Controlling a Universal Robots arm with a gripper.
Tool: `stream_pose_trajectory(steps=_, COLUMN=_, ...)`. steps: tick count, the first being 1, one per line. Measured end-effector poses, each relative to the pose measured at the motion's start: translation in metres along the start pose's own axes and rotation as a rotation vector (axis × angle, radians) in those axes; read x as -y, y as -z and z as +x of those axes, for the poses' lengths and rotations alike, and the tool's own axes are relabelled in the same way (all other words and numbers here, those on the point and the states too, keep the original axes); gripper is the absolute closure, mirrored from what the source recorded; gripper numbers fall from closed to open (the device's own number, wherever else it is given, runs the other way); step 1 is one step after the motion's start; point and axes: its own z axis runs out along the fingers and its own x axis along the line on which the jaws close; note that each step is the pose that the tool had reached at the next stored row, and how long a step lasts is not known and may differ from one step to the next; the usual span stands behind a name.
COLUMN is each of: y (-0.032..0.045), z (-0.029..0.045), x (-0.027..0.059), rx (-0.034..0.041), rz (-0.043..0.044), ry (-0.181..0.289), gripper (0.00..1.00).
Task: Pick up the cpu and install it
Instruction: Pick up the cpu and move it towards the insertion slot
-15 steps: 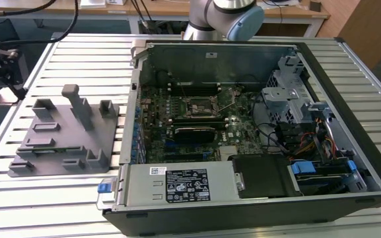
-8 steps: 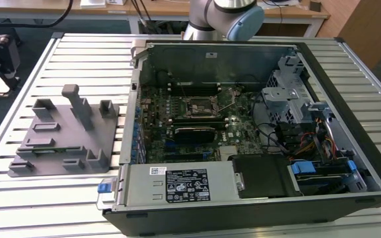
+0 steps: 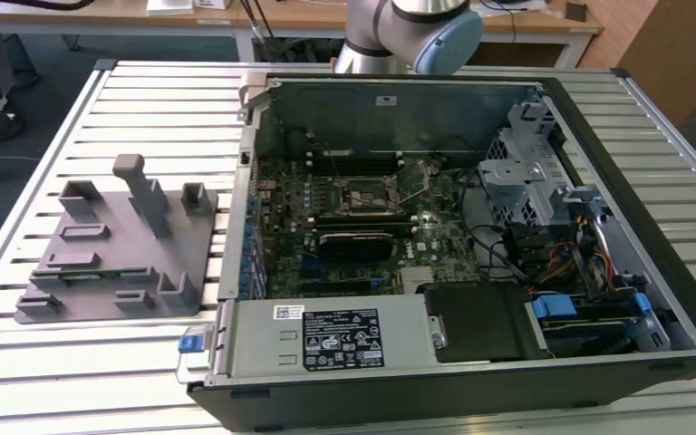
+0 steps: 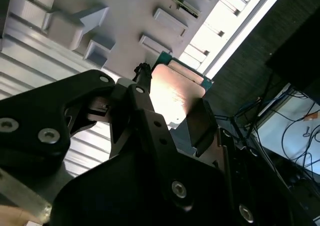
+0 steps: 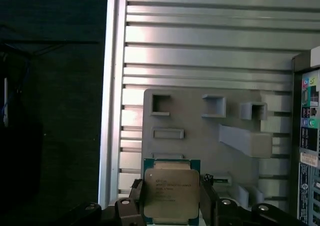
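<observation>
Slatted metal bench (image 3: 106, 109) runs under everything, carrying the open computer case (image 3: 384, 385) with its green motherboard (image 3: 439, 237) showing inside. Just beside the case, toward the exterior view's left, sits the grey fixture block (image 3: 119, 254). In the first wrist view the black hand (image 5: 171, 211) hangs over that block, closed on the cpu (image 5: 171, 188). Its fingers (image 5: 207, 201) press two opposite edges, and the silver top faces the camera.
</observation>
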Motion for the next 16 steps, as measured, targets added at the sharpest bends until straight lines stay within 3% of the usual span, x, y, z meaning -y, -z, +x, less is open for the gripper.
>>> stream_pose_trajectory(steps=2, y=0.0082, z=-0.0001, x=-0.0002, rx=-0.0002, rz=0.0001, ry=0.000, gripper=0.47)
stream_pose_trajectory(steps=3, y=0.0085, z=-0.0021, x=-0.0002, rx=0.0004, rz=-0.0002, ry=0.000, gripper=0.47)
stream_pose_trajectory(steps=16, y=0.0092, z=-0.0606, x=0.0014, rx=0.0000, rz=-0.0012, ry=0.000, gripper=0.47)
